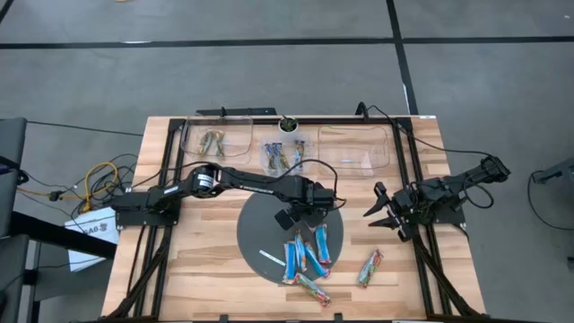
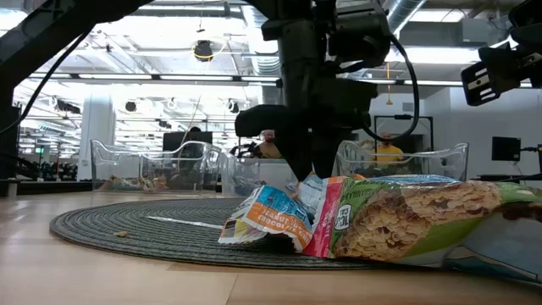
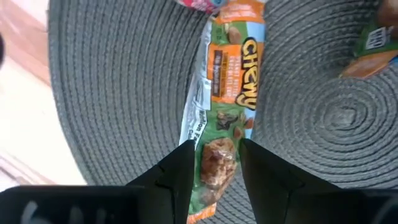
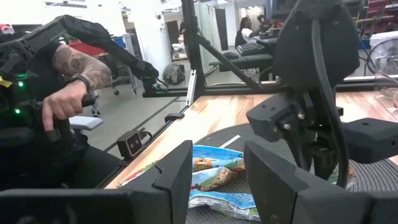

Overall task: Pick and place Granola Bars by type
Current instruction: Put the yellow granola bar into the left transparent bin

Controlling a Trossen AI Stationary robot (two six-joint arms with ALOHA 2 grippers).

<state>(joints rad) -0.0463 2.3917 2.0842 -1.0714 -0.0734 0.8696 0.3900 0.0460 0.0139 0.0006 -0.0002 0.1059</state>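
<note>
My left gripper [image 1: 300, 218] hangs low over the dark round mat [image 1: 260, 224], fingers pointing down. In the left wrist view it is open [image 3: 216, 149], and its fingers straddle the near end of a green-orange granola bar [image 3: 227, 112] that lies flat on the mat. Blue bars [image 1: 296, 258] [image 1: 321, 244] and another green-orange bar [image 1: 314, 289] lie on the mat's near part. One more bar [image 1: 369, 267] rests on the bare wood to the right. My right gripper [image 1: 381, 213] waits open beside the mat's right rim. My left gripper stands from above with one finger [image 3: 183, 168] at each long edge of the bar's end [image 3: 214, 165], across the bar. I cannot tell whether the fingers touch the wrapper. The bar lies flat on the mat.
Three clear bins stand along the far edge: the left one [image 1: 213, 141] holds green-orange bars, the middle one [image 1: 281, 154] blue bars, and the right one [image 1: 354, 148] looks bare. A thin white strip [image 1: 269, 258] lies on the mat. A person's forearm [image 4: 71, 68] shows beyond the table.
</note>
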